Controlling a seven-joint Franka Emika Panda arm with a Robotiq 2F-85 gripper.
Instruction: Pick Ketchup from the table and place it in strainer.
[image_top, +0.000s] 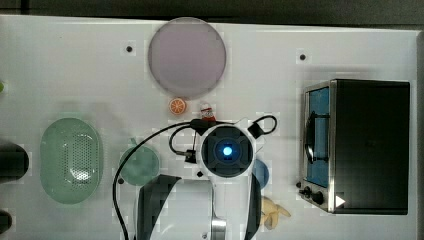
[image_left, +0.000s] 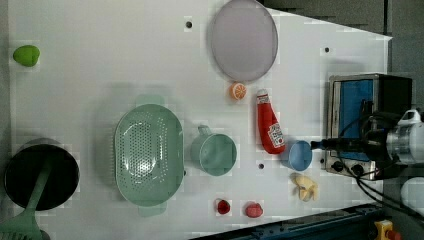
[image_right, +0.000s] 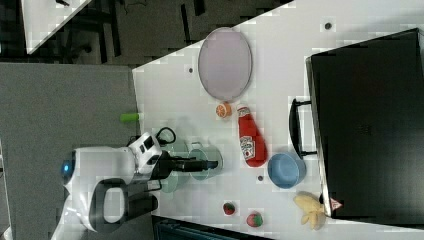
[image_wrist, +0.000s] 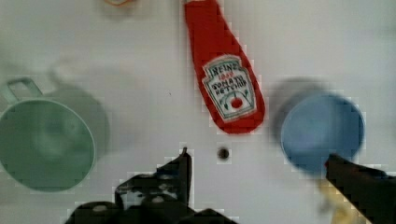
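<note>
So far nothing done | Ketchup (image_left: 270, 129) lies flat on the table (image_left: 100, 75) between green cup (image_left: 214, 153) and blue cup (image_left: 297, 155), well apart from the strainer (image_left: 148, 155) | gripper (image_wrist: 257, 172) spread wide, empty, above the bottle's base end, not touching | left: descend, grasp, carry, release

Ketchup (image_wrist: 225, 70) label, "HEINZ", "TOMATO KETCHUP"

Slim red squeeze ketchup bottle (image_left: 270, 129) lying flat on white counter (image_left: 100, 65); pale green oval perforated strainer (image_left: 148, 154) upright, well apart.
</note>
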